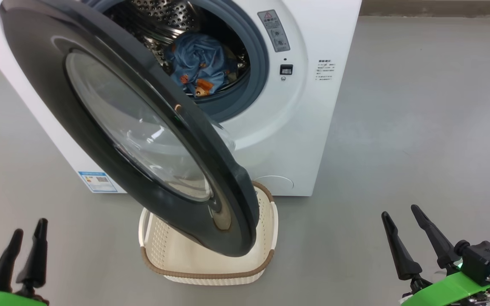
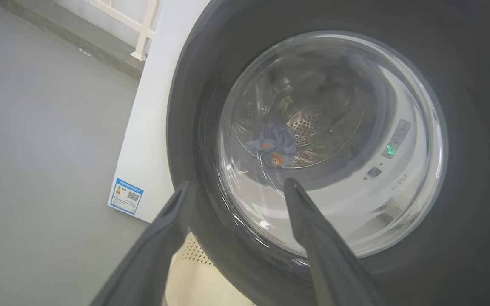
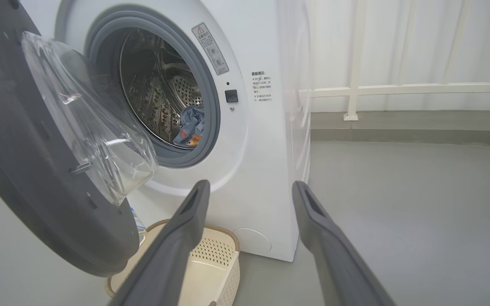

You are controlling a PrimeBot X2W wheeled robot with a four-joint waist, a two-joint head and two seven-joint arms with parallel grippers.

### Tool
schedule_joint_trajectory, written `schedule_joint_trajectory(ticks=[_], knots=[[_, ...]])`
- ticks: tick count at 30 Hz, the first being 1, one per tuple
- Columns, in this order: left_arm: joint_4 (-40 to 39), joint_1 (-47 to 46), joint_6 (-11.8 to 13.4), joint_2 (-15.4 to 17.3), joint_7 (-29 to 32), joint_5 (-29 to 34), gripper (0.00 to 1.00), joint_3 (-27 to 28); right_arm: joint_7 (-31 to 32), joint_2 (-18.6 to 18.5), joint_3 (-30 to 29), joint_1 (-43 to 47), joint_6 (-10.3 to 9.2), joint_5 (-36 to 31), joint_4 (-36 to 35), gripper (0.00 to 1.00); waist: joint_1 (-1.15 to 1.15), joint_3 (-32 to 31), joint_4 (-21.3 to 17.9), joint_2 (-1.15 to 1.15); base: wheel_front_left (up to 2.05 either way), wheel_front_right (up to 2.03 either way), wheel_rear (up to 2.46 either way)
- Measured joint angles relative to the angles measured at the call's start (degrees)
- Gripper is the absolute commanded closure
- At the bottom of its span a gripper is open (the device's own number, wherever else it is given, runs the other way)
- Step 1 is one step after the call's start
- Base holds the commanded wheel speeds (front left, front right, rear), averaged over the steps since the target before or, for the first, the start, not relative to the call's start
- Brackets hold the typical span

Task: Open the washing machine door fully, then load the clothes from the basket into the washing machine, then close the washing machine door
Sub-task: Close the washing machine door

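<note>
The left end effector (image 1: 30, 227) hangs low at the robot's left with nothing between its two long, dark, tapered fingers. In the left wrist view they stand clearly spread, and from the head they also look apart. The right end effector (image 1: 400, 211) is likewise spread and empty, well apart from everything on the smooth grey floor (image 1: 419, 127).

Nearest is the one basket (image 1: 160, 244), of cream perforated plastic with a brown woven-look rim and two white side handles. Its visible inside is bare. Over it hangs the single washing machine door (image 1: 134, 127), swung partway out, with a wide glossy black ring round clear glass.

Behind it stands the washing machine (image 1: 296, 127), a white box with a grey seal (image 1: 257, 55) and a perforated steel drum (image 1: 164, 17). The clothes (image 1: 200, 63) lie in the drum as one crumpled blue bundle with orange marks (a separate cream piece cannot be made out). A small blue label (image 1: 98, 182) sits low on the front.

The left wrist view sees the bundle through the door glass. The right wrist view shows the glass bulging bowl-like from the door's inner face, and a white railing (image 3: 355, 89) beyond.
</note>
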Motion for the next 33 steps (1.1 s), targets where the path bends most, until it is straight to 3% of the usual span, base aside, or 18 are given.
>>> schedule_joint_trajectory(ticks=[6,20,25,33], knots=[[0.9,1.0,0.0,-0.5,-2.0,9.7,0.00,-0.6,0.0,0.0,0.1,0.0,0.00,0.0,0.1,0.00,0.00,-0.4,0.6,0.00,0.00,0.00,0.00],[-3.4,8.7,-0.1,-16.9,-2.3,44.1,0.00,13.7,0.0,0.0,0.2,-0.1,0.00,0.0,0.1,0.00,0.00,-0.2,1.1,0.00,0.00,0.00,0.00],[-3.6,9.7,-0.1,-20.0,-2.4,49.1,0.00,16.0,0.0,0.0,0.2,-0.1,0.00,0.0,0.1,0.00,0.00,-0.3,1.1,0.00,0.00,0.00,0.00],[-3.6,9.7,-0.1,-22.7,-2.4,50.9,0.00,17.8,0.0,0.0,0.2,-0.1,0.00,0.0,0.1,0.00,0.00,0.0,1.5,0.00,0.00,0.00,0.00]])
